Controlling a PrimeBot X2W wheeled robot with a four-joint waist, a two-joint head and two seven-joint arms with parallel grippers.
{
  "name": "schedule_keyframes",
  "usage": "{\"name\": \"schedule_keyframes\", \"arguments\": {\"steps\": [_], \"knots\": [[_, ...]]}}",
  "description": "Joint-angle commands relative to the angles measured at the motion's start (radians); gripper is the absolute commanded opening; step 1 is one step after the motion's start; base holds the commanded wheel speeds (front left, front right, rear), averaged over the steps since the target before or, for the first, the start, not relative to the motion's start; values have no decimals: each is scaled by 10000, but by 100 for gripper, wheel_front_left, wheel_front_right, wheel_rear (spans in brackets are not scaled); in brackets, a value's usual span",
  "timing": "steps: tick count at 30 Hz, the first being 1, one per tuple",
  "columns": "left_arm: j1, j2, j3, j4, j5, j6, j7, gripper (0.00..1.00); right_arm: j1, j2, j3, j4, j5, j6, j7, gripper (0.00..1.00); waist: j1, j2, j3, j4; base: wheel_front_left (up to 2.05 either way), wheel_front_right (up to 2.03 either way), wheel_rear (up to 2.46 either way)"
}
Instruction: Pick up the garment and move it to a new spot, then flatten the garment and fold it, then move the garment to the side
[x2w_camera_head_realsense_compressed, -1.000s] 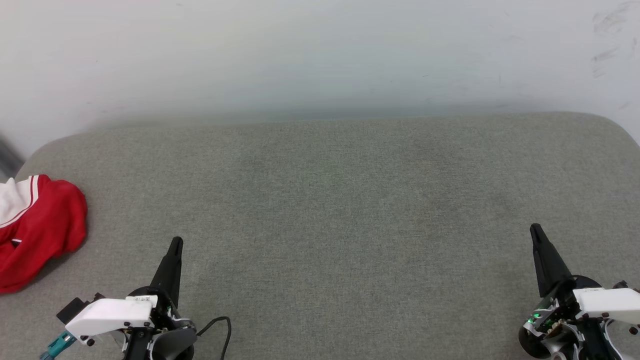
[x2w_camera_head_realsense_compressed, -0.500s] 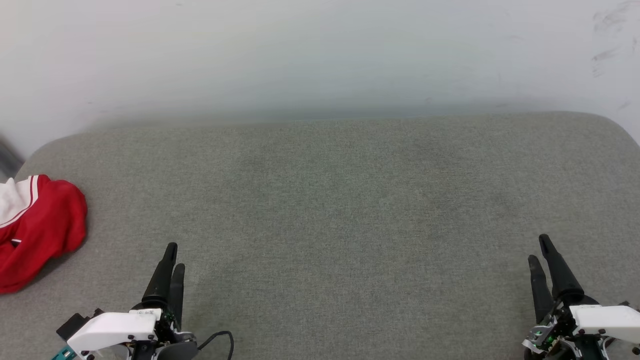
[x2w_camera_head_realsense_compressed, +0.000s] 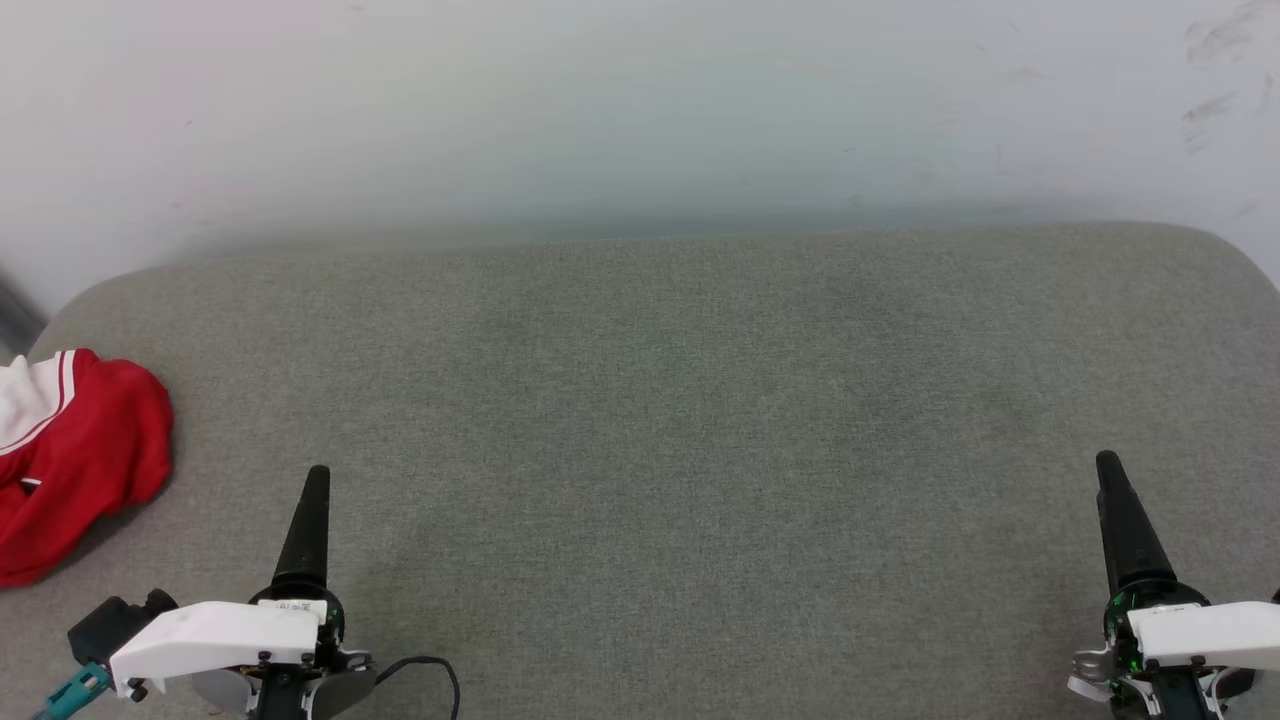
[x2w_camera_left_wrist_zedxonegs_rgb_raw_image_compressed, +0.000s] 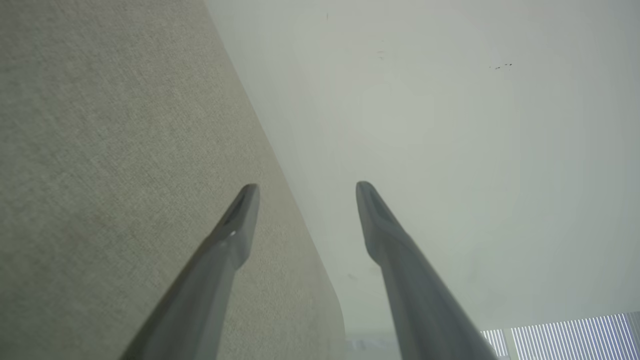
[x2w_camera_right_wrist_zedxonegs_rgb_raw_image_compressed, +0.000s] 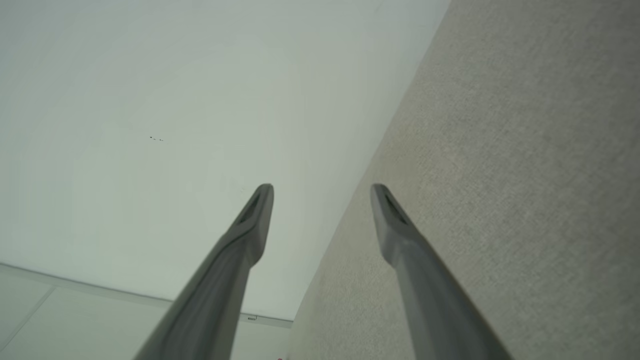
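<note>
Clearly the pickup comes first: the shirt (x2w_camera_head_realsense_compressed: 75, 455) lies bunched at the far left edge of the cushion (x2w_camera_head_realsense_compressed: 650, 400), well apart from us. Our left gripper (x2w_camera_left_wrist_zedxonegs_rgb_raw_image_compressed: 306, 189) and right gripper (x2w_camera_right_wrist_zedxonegs_rgb_raw_image_compressed: 321, 190) hold their fingers spread, empty. We should reach left and pinch a raised fold.

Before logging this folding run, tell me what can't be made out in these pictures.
Head view: the red-and-white garment is crumpled and cut off by the left edge; any print is hidden.
Head view: left pincer and right pincer stand edge-on, one finger hiding the other.
</note>
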Motion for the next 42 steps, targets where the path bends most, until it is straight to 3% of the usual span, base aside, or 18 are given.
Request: {"name": "schedule_keyframes", "arguments": {"steps": [1, 18, 42], "knots": [[-47, 22, -61, -352, 530, 157, -125, 100, -39, -19, 8, -366, -578, 2, -116, 100, 0, -1, 6, 0, 0, 0, 0], [305, 25, -725, -1074, 4257, 1142, -763, 100, 387, -18, 471, -1137, -4305, 3, -755, 100, 0, -1, 86, -3, 0, 0, 0], [708, 28, -1334, -1274, 7810, 1533, -1495, 100, 938, -17, 689, -1402, -7628, 2, -1489, 100, 0, -1, 30, -6, 0, 0, 0]]}}
